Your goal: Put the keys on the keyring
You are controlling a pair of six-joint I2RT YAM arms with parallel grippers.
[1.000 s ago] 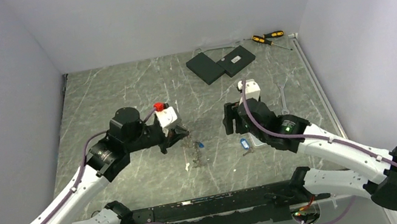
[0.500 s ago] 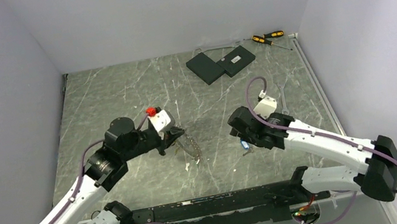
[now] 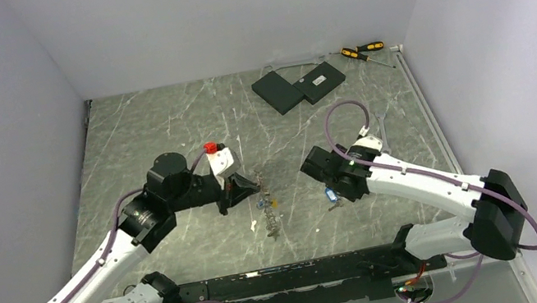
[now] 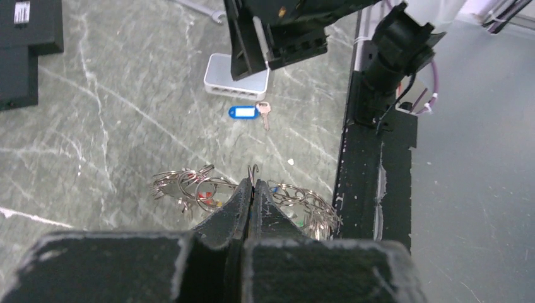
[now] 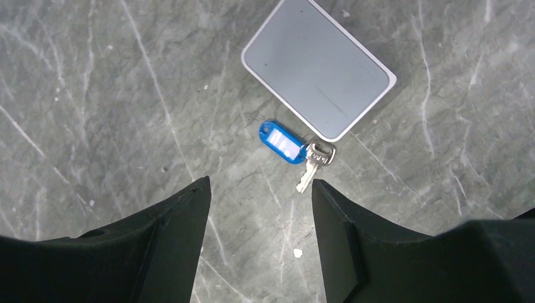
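- Two hands work near the middle of the grey marbled counter [image 3: 161, 129], closer to its near edge than its far one.
- Left hand [image 4: 251, 189]: its fingers are pressed together, pinching a thin wire loop of the keyring [image 4: 189, 188] right at their tips.
- In the left wrist view the keyring's tangle of metal rings spreads to both sides of the closed fingers, with small keys [image 4: 208, 201] among them showing red, yellow and green bits; whether the bunch rests on the counter or hangs just above it I cannot tell.
- From above, the keyring trails from the left hand toward the near edge.
- Right hand [image 5: 260, 184]: its fingers stand apart with nothing between them, pointing down at the counter.
- A blue-tagged key [image 5: 287, 145] lies flat on the counter just beyond the gap between the right hand's fingers, apart from both.
- The key's tag nearly touches one corner of a pale slab [image 5: 318, 76], a rounded rectangle lying flat.
- The blue-tagged key and the keyring are well apart.
- At the far edge lie two flat black boxes [image 3: 295, 84], overlapping, and two yellow-and-black screwdrivers [image 3: 361, 50] toward the far right corner.
- A small wrench [image 3: 383, 131] lies near the right edge.
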